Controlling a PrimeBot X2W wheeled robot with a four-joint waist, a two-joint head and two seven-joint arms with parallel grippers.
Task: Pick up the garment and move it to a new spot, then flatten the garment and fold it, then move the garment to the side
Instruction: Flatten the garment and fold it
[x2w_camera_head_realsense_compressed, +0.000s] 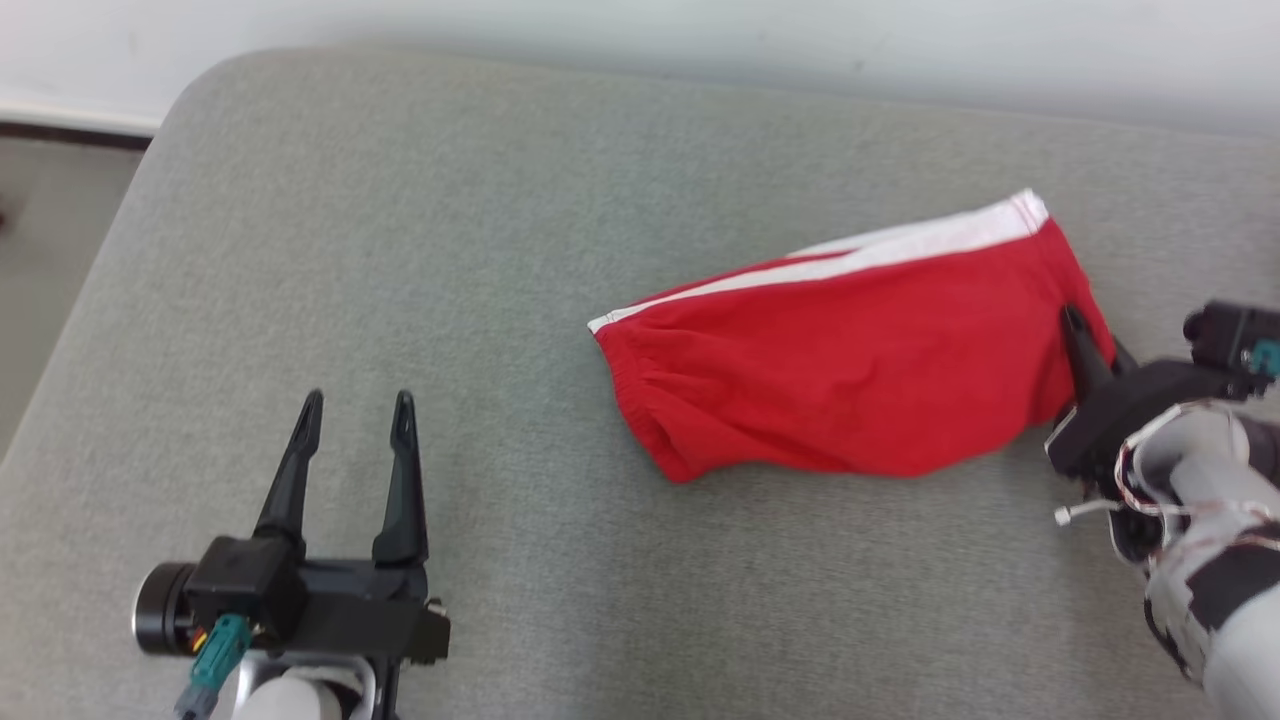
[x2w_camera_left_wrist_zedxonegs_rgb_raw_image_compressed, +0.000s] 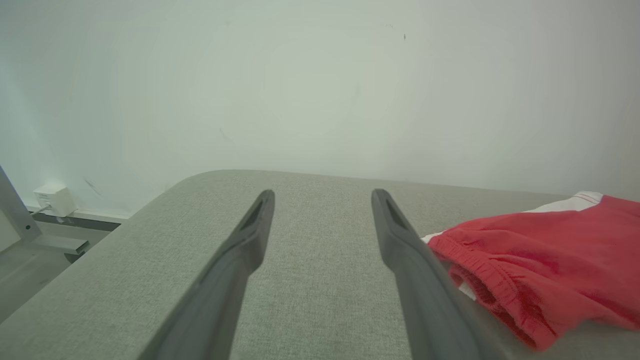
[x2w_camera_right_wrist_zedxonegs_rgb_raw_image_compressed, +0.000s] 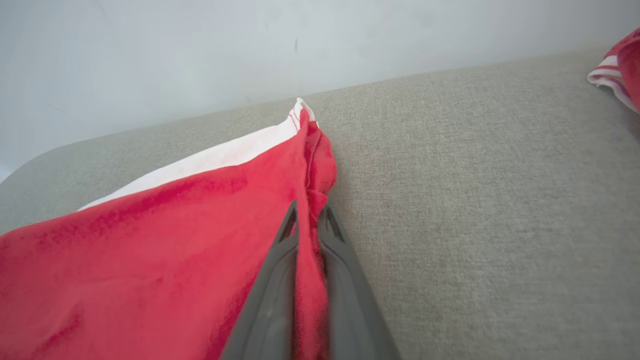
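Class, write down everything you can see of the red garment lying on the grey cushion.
The red garment looks like soft knit shorts, with a white band along its far edge and a gathered elastic hem at its left end. It lies mostly flat, slightly rumpled, on the grey cushion. The right gripper is shut on its right edge.

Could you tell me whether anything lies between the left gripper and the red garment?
Nothing visible does: only bare grey cushion lies between the open left gripper and the red garment. The right gripper is shut on the garment's opposite edge.
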